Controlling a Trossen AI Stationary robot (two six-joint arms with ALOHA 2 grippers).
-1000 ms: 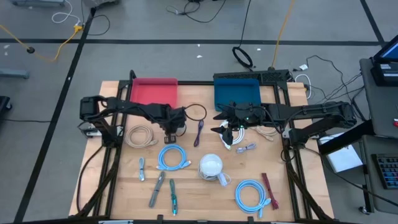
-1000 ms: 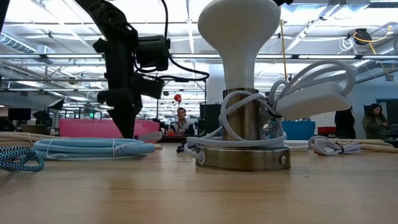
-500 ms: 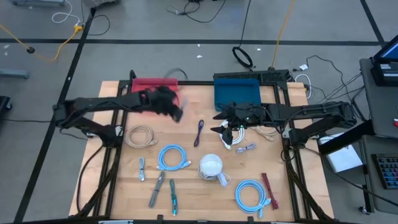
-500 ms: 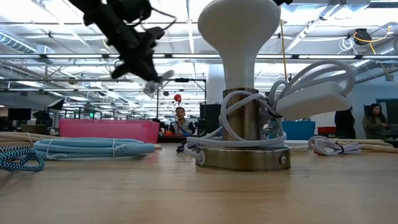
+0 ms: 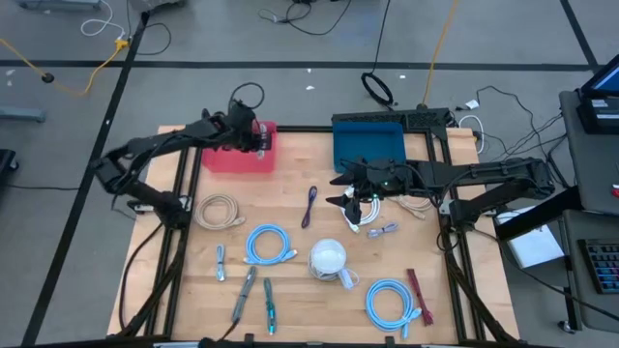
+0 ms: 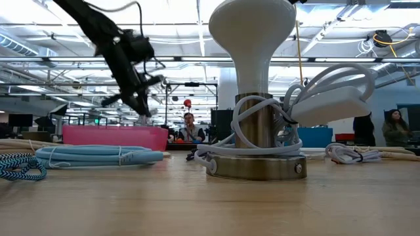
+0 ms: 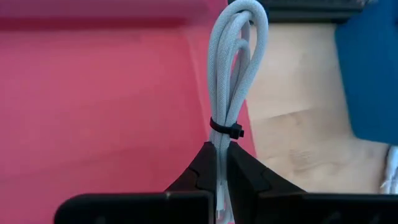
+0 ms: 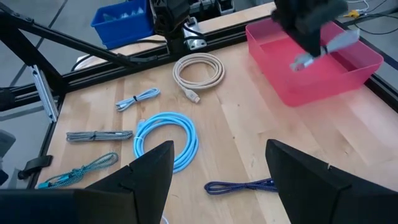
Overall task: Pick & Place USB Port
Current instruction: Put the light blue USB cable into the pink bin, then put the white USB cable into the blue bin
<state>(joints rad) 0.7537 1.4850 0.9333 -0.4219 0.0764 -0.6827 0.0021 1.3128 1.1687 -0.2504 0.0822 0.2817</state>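
Observation:
A grey cable bundle [image 7: 235,68], folded into loops and bound by a black tie [image 7: 227,130], is held in my left gripper [image 7: 221,167], which is shut on it. That gripper [image 5: 253,135] hangs over the red bin [image 5: 232,157] at the table's far left; it also shows in the low view [image 6: 140,105] above the bin [image 6: 115,136]. My right gripper [image 8: 217,180] stands open and raised near the table's middle [image 5: 360,201], with nothing between its fingers. My left gripper pinches the bundled strands between its two fingers [image 7: 205,171], just behind the black tie [image 7: 231,131]. The loops run on ahead, along the fingers. The fingers slant downward. The bundle [image 8: 326,46] is lifted clear, above the red bin.
A blue bin [image 5: 368,145] stands at the far middle. On the wood lie a beige coil [image 5: 220,210], a purple cable [image 5: 310,205], two light-blue coils [image 5: 268,244] [image 5: 390,300], a white lamp-like stand [image 5: 329,259] and several small cables near the front edge.
My left gripper has risen from the table's left side and swung toward the far edge, rolling its wrist, and now hangs over the red bin. The grey bundle has gone with it, lifted clear of the table.

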